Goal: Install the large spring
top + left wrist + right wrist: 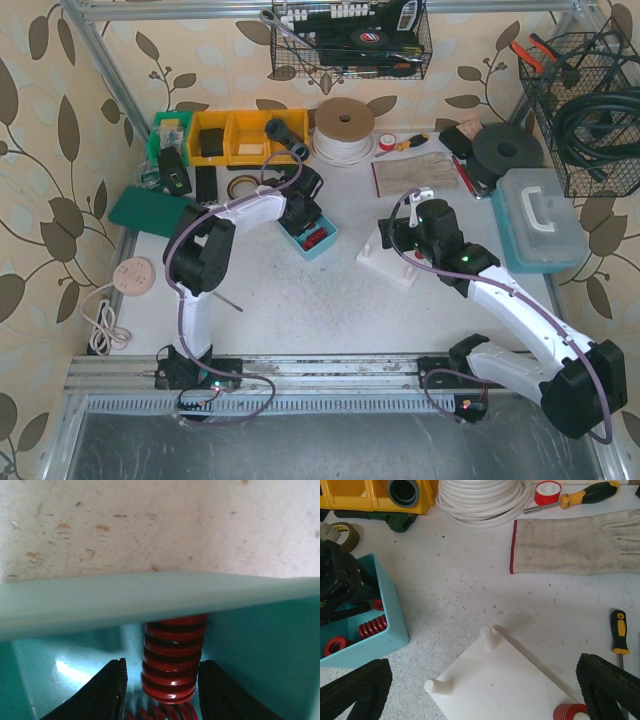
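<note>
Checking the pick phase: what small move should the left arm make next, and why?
Probably squeeze the left gripper onto the red spring: it stands between the fingers inside the teal bin, yet a gap seems to show beside one finger, so lifting now might drop it.

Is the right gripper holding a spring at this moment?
No, the right gripper is wide open, with nothing between its jaws.

Bin wall point(150, 600) and red spring point(172, 680) crowd the left pincer point(164, 664).
</note>
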Robot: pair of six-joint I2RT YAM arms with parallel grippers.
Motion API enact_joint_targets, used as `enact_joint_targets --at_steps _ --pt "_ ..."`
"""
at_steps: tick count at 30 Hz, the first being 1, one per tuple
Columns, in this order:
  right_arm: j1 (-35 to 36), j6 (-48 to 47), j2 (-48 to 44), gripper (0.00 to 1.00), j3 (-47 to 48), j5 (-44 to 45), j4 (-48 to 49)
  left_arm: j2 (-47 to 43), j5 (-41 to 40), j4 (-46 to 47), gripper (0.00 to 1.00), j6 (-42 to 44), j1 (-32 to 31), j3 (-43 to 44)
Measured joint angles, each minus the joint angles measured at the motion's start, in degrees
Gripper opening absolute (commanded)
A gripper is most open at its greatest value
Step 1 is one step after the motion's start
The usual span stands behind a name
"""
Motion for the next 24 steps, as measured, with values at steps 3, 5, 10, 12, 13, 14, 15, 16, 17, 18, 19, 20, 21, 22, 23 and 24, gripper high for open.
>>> enact_joint_targets --at_steps 3,5,10,12,13,14,15,16,17,18,19,20,21,22,23,24 --pt "0.0 0.0 -0.1 0.99 0.0 0.0 0.0 0.7 -0.4 -1.3 0.44 -0.7 0.0 0.1" --pt "0.0 0.0 -0.4 0.99 0.0 0.0 0.0 0.8 -1.2 -2.7 0.45 -1.2 0.0 0.2" --pt "0.0 0.0 -0.7 0.99 0.0 0.0 0.0 1.1 -3.0 -4.6 0.47 -1.3 0.0 0.8" --pt "0.0 0.0 -0.7 0.99 0.0 0.0 0.0 1.7 -3.0 -4.5 0.46 -1.2 0.0 1.2" --pt "0.0 0.0 -0.7 0.99 0.0 0.0 0.0 2.1 -3.0 -4.3 0.45 -1.2 0.0 1.2" --pt "0.0 0.0 -0.7 0.99 0.0 0.0 0.0 2.4 -3.0 -4.4 0.45 -1.1 0.0 1.5" --pt "0.0 0.0 -0.7 0.99 0.0 0.0 0.0 2.4 -3.0 -4.3 0.43 -1.0 0.0 1.6" --pt "0.0 0.0 -0.8 0.99 0.0 0.0 0.0 2.5 -3.0 -4.2 0.42 -0.9 0.0 1.7" --pt "0.0 0.0 -0.8 0.99 0.0 0.0 0.0 2.5 -3.0 -4.2 0.40 -0.8 0.0 1.7" --pt "0.0 0.0 -0.8 0.99 -0.1 0.0 0.0 2.5 -3.0 -4.2 0.38 -0.7 0.0 1.7" --pt "0.0 0.0 -0.8 0.99 -0.1 0.0 0.0 2.5 -3.0 -4.3 0.36 -0.5 0.0 1.7" --pt "0.0 0.0 -0.9 0.99 -0.1 0.0 0.0 2.5 -3.0 -4.3 0.33 -0.2 0.0 1.7" --pt "0.0 0.0 -1.0 0.99 -0.1 0.0 0.0 2.5 -3.1 -4.2 0.30 0.2 0.0 1.7" --pt "0.0 0.0 -1.1 0.99 -0.1 0.0 0.0 2.5 -3.1 -4.2 0.28 0.5 0.0 1.7" --pt "0.0 0.0 -1.2 0.99 -0.1 0.0 0.0 2.5 -3.1 -4.1 0.25 0.8 0.0 1.7" --pt "0.0 0.0 -1.2 0.99 -0.1 0.0 0.0 2.5 -3.1 -4.0 0.24 1.1 0.0 1.7"
